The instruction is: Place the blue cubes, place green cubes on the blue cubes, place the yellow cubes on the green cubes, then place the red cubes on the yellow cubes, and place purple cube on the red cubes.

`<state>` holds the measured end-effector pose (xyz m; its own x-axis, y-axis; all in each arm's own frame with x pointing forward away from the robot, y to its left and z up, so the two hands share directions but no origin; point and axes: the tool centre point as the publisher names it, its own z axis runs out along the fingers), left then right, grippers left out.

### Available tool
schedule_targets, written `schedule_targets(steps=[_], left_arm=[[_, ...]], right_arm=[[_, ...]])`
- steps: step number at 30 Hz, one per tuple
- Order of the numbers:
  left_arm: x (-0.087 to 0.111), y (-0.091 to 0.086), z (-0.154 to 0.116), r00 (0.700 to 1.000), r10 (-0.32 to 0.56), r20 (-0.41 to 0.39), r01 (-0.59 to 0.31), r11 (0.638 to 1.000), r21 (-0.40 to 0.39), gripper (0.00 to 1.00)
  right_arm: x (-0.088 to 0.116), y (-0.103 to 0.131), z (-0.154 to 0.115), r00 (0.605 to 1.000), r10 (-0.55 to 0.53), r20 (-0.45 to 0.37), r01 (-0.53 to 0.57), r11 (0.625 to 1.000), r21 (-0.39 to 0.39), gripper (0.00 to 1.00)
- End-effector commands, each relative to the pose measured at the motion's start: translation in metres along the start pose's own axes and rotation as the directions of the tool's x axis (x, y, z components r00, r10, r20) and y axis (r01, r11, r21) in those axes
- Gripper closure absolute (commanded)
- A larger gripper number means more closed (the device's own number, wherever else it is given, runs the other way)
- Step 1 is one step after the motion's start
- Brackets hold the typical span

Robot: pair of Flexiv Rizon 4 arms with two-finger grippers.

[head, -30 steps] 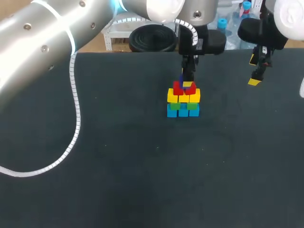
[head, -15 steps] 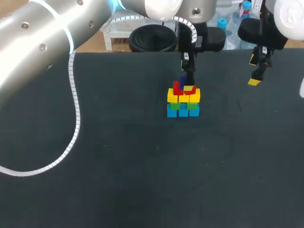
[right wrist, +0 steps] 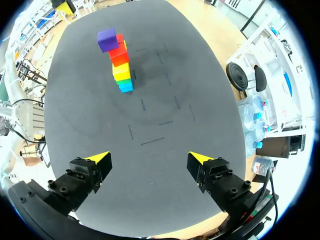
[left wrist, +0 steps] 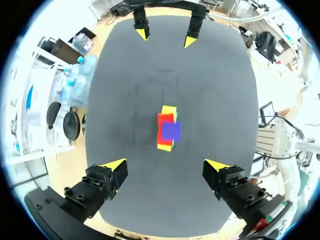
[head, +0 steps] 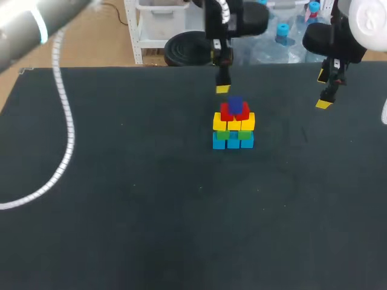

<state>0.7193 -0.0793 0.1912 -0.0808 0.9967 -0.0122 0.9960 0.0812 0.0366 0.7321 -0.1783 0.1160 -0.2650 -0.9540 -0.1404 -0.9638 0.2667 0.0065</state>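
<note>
The left gripper point(left wrist: 166, 167) hangs high over the stack point(head: 233, 125), fingers wide apart and holding nothing; from its wrist view the stack lies ahead of and between the two yellow tips, clear of both. In the head view this gripper is just beyond the stack's top, toward the table's far edge, with a gap between them. The right gripper point(right wrist: 149, 159) is also spread open and empty; it is near the far right part of the table point(head: 151, 199), well apart from the stack.

The stack stands right of the middle, nearer the far edge than the near one. Blue cubes point(head: 233, 144) sit on the table, then green cubes point(head: 222, 135), yellow cubes point(head: 233, 123) and red cubes point(head: 228, 113), with the purple cube point(head: 235, 104) on top; the pile narrows upward and stands upright.

Bare dark table runs wide on the near side and to the left of the stack; there is a narrower strip behind it before the far edge, and open surface between the stack and the right gripper.
</note>
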Motion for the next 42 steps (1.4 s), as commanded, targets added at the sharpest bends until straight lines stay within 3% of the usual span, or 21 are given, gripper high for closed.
schedule_targets(steps=[1, 14, 27, 42], left_arm=[[0.029, -0.011, -0.004, 0.999, -0.032, 0.044, 0.035, 0.998, -0.058, 0.0], [0.083, -0.013, -0.012, 0.982, -0.172, 0.079, 0.179, 0.98, -0.091, 0.0], [0.141, -0.016, -0.001, 0.933, -0.356, 0.053, 0.359, 0.927, -0.11, 0.0], [0.176, -0.023, 0.01, 0.895, -0.445, 0.033, 0.446, 0.89, -0.096, 0.0]], right_arm=[[0.001, 0.002, 0.0, 1.0, 0.001, 0.001, -0.001, 1.0, 0.005, 0.0], [0.001, 0.002, 0.0, 1.0, 0.001, 0.001, -0.001, 1.0, 0.005, 0.0], [0.001, 0.002, 0.0, 1.0, 0.001, 0.001, -0.001, 1.0, 0.005, 0.0], [0.001, 0.002, 0.0, 1.0, 0.001, 0.001, -0.001, 1.0, 0.005, 0.0]])
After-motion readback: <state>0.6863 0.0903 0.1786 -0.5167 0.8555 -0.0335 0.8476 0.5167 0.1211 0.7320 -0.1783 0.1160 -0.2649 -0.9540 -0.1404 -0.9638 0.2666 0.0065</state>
